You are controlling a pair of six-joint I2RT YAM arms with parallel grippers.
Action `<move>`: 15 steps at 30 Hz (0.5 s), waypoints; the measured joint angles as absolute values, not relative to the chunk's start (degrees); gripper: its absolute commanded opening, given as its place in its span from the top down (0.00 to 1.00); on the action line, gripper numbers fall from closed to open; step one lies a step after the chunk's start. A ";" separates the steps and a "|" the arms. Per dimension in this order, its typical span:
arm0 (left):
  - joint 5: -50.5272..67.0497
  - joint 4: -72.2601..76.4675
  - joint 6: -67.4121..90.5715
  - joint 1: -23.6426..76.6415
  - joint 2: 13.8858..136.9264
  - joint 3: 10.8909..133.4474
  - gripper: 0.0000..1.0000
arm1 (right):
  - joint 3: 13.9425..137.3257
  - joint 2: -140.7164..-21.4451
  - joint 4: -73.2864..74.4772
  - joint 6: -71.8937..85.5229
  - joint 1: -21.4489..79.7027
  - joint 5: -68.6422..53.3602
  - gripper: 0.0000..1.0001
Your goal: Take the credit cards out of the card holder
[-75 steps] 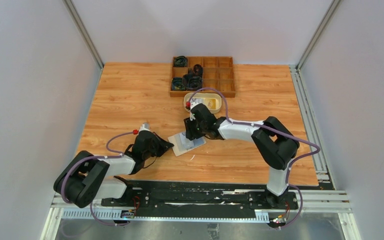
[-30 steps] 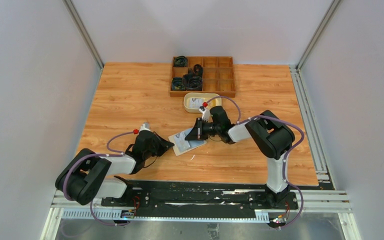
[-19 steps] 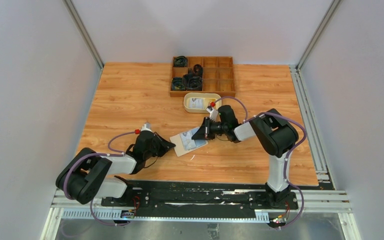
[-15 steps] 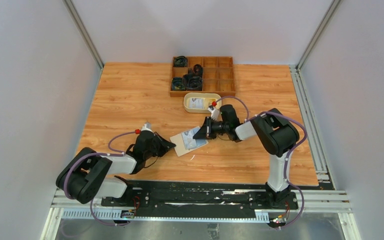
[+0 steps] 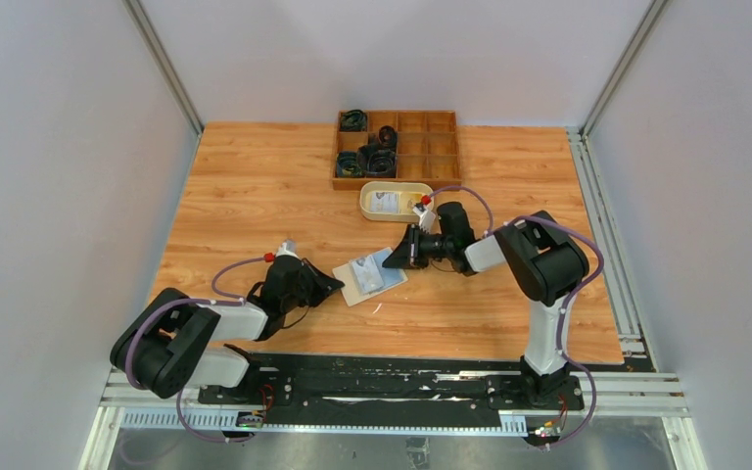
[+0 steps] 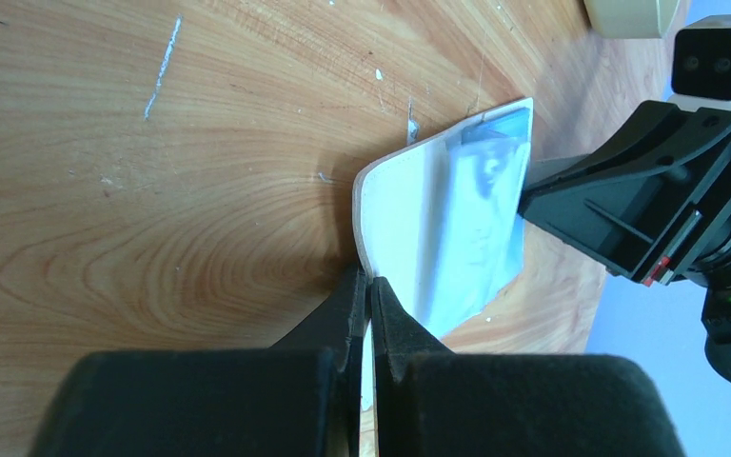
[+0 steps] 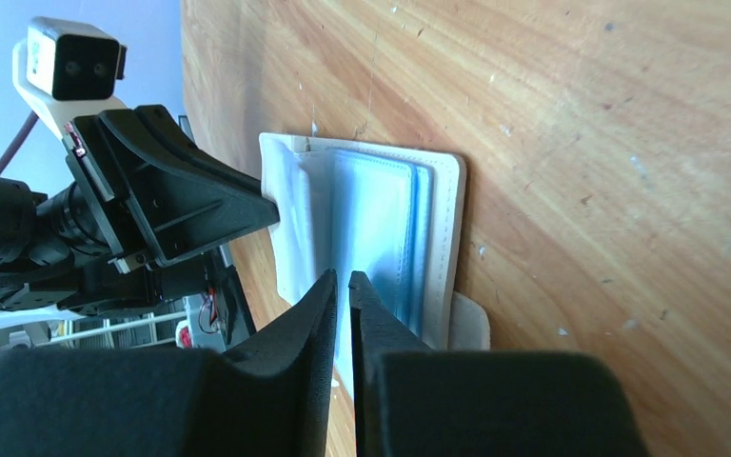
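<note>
Entry: left claw [image 6: 366, 286] clamped on card holder [image 6: 405, 219] edge; right claw [image 7: 343, 286] barely parted, credit cards [image 7: 371, 219] just ahead, hold unclear. Advised: nip top card edge, pull straight back.

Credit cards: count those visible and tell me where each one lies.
3. Two credit cards lie in the cream dish; another sits in a pocket of the open card holder. More may be tucked beneath it, hidden.
</note>
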State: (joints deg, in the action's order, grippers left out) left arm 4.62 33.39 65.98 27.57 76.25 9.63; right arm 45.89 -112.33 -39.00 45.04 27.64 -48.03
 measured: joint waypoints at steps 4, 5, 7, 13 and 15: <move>4.60 33.36 65.98 27.57 76.25 9.63 1.00 | 45.89 -112.38 -40.45 45.82 27.03 -48.21 0.84; 4.58 33.36 65.98 27.57 76.25 9.63 1.00 | 45.89 -112.42 -40.95 46.13 27.00 -48.38 0.82; 4.56 33.39 65.98 27.57 76.25 9.63 1.00 | 45.89 -112.51 -41.93 46.85 27.00 -48.69 0.78; 4.49 33.76 65.95 27.57 76.51 9.63 1.00 | 45.95 -112.77 -44.12 48.23 27.40 -50.11 0.68; 4.47 33.93 65.98 27.57 76.64 9.63 1.00 | 46.24 -112.81 -44.12 48.38 27.79 -50.35 0.68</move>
